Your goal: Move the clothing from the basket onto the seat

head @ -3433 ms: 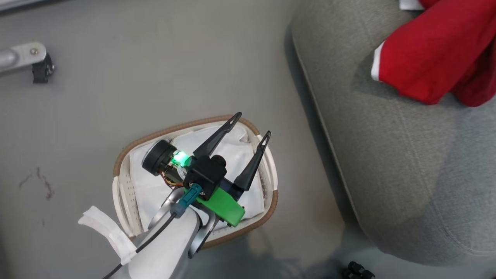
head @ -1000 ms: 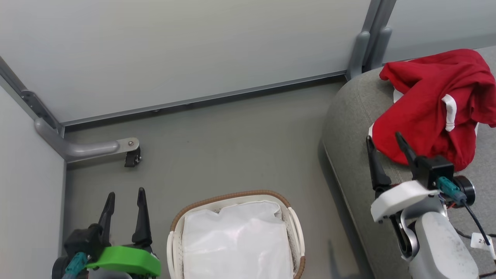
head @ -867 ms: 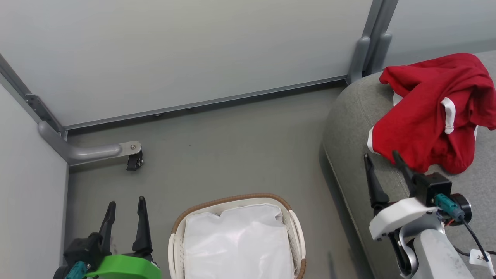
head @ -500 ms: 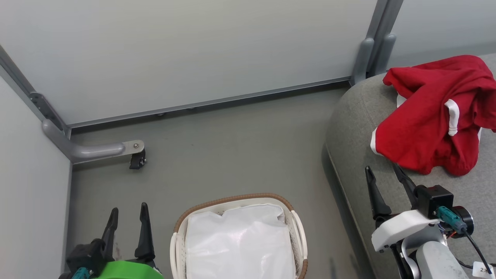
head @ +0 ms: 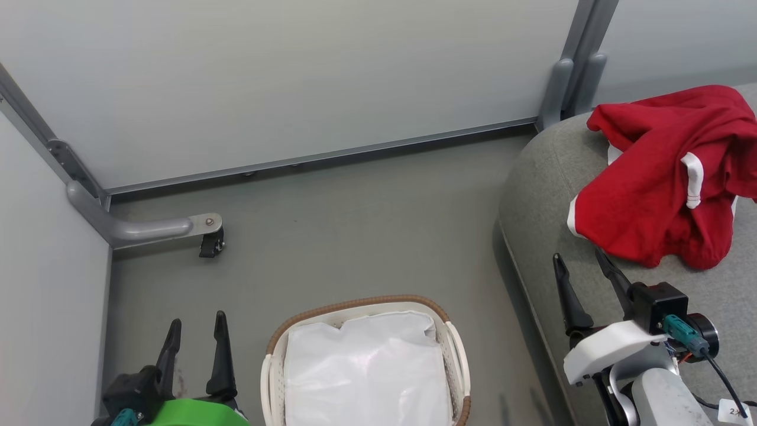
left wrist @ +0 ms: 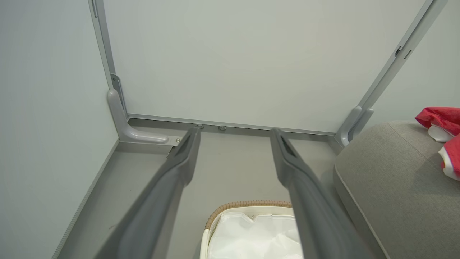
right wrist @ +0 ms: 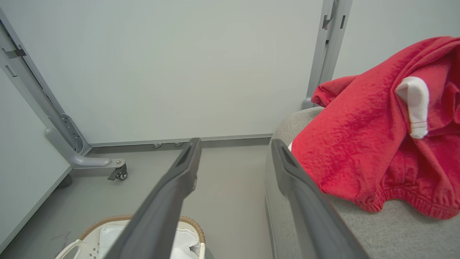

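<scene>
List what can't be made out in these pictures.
- Red clothing: head view's right edge cuts it; bunched folds hide any lettering and the garment count.
- Basket: head view's bottom edge crops its near half; white liner covers its floor.
- Paper tag, head view's lower right: print too small.

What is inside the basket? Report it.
Inside the basket, the white liner cloth covers the bottom; no red shows there. The clothing lies on the seat. Whatever sits beneath the liner is covered, and the basket's near end is cut off.

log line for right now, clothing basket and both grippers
clothing: on seat | basket: white liner showing, no red | left gripper: open, empty | right gripper: open, empty | task: looks done
</scene>
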You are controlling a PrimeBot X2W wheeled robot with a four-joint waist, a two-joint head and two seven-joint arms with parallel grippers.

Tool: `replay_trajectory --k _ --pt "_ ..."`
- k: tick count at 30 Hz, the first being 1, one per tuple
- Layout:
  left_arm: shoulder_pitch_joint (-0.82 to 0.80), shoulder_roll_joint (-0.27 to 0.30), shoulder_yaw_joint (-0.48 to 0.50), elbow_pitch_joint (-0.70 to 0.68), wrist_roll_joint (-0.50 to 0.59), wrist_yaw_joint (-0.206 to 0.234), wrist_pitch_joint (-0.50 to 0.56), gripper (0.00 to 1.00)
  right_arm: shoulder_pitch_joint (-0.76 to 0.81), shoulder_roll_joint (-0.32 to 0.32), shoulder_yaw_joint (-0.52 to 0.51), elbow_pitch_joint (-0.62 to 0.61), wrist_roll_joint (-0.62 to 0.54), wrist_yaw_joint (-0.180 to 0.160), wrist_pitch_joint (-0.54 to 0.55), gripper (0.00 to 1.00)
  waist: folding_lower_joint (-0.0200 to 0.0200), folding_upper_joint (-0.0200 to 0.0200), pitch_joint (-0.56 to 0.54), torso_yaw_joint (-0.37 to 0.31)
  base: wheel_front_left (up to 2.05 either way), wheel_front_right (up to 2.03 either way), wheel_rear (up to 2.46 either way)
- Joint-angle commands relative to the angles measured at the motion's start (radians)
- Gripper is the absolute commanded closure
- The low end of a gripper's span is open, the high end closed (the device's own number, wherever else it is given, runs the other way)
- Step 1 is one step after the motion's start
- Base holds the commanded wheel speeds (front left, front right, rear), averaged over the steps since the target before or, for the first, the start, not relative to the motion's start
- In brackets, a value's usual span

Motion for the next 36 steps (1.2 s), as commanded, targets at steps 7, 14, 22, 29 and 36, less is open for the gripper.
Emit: replay_trajectory --k 7,14,22,29,36 --pt "0.002 0.001 0.001 0.001 -0.008 0.002 -0.001 0.00 0.004 -0.004 0.007 -0.004 0.004 -0.001 -0.002 0.00 0.0000 0.0000 0.002 0.005 0.00 0.00 0.00" --pt "0.001 -0.002 -0.004 0.027 -0.004 0.000 0.001 1.00 0.008 0.006 0.009 0.021 0.003 0.000 0.001 1.00 0.0000 0.0000 0.002 0.008 0.00 0.00 0.00" --pt "-0.015 -0.003 0.012 0.033 -0.131 -0.003 0.038 1.00 0.014 0.006 -0.009 0.021 0.147 0.000 0.044 1.00 0.0000 0.0000 -0.001 0.011 0.00 0.00 0.00" --pt "-0.029 -0.002 0.027 0.028 -0.246 -0.005 0.072 1.00 0.022 0.005 -0.018 0.003 0.280 0.000 0.074 1.00 0.0000 0.0000 -0.004 0.014 0.00 0.00 0.00" --pt "-0.041 -0.002 0.041 0.023 -0.350 -0.007 0.102 1.00 0.027 0.004 -0.027 -0.010 0.398 0.000 0.103 1.00 0.0000 0.0000 -0.007 0.017 0.00 0.00 0.00"
